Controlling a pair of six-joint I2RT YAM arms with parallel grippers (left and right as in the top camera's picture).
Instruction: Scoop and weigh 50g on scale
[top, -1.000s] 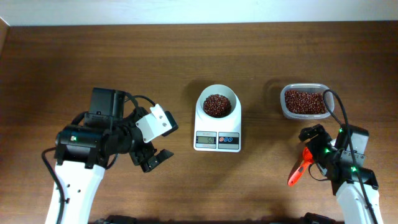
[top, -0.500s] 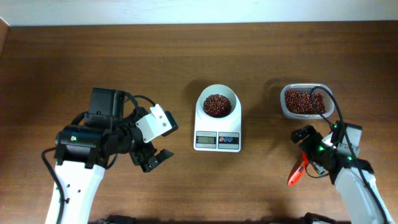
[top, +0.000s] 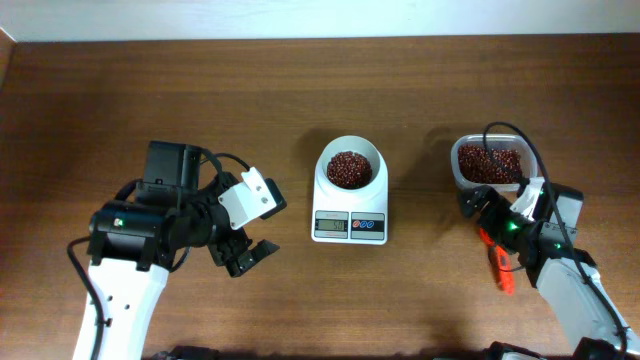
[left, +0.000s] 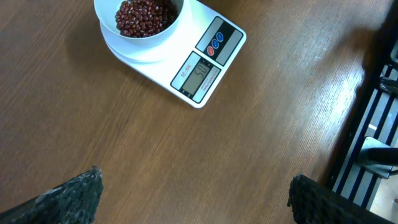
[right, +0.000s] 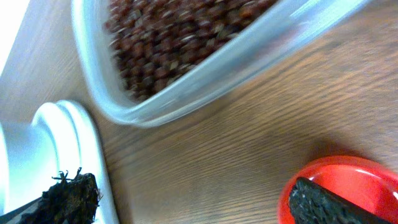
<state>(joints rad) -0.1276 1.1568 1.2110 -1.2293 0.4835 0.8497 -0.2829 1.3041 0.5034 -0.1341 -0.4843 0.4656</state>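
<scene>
At centre, scale (top: 349, 205): beans (top: 348, 168) in bowl (top: 324, 160).
Left pincer (top: 250, 256): wide open, empty.
Right pincer (right: 199, 199): wide open, empty, near scoop (top: 502, 272).
Risk: right pincer nudges tub (right: 236, 62), spilling.

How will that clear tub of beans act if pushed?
Likely slides rather than tips: the tub is low and wide on the smooth table. Its thin clear wall may flex. The loose beans, lying below the rim, could spill.
</scene>
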